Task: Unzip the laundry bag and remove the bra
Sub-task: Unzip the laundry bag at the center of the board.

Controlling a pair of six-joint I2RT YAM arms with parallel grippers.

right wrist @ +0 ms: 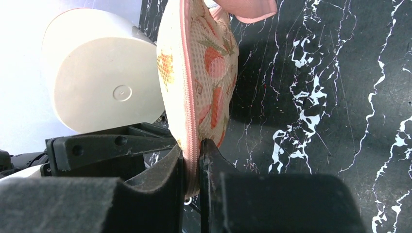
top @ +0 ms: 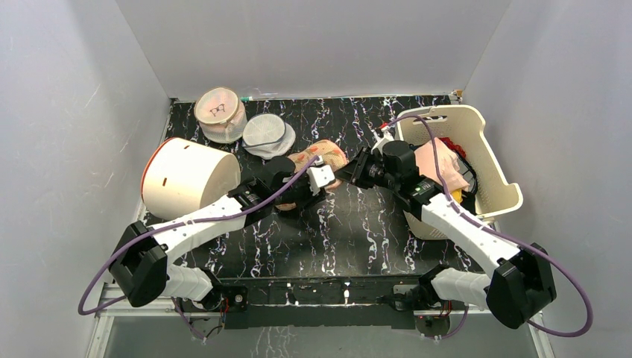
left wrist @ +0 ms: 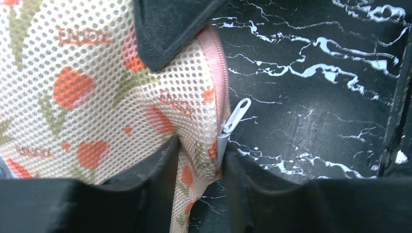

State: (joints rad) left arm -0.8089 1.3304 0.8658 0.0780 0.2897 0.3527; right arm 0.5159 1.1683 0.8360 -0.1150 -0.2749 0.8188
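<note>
The laundry bag (top: 322, 156), peach mesh with red prints and a pink zip, is held up off the black marbled table between both grippers. My left gripper (left wrist: 200, 162) is closing on the bag's fabric right beside the white zip pull (left wrist: 237, 115); it also shows in the top view (top: 320, 176). My right gripper (right wrist: 193, 167) is shut on the bag's pink zip edge (right wrist: 188, 97), and it shows in the top view (top: 352, 173). The zip teeth that show look closed. The bra is hidden.
A white cylindrical bin (top: 190, 177) lies on its side at the left. A round pink mesh pouch (top: 220, 113) and a round white mesh pouch (top: 267, 134) sit at the back. A cream basket (top: 498, 165) with clothes stands at the right.
</note>
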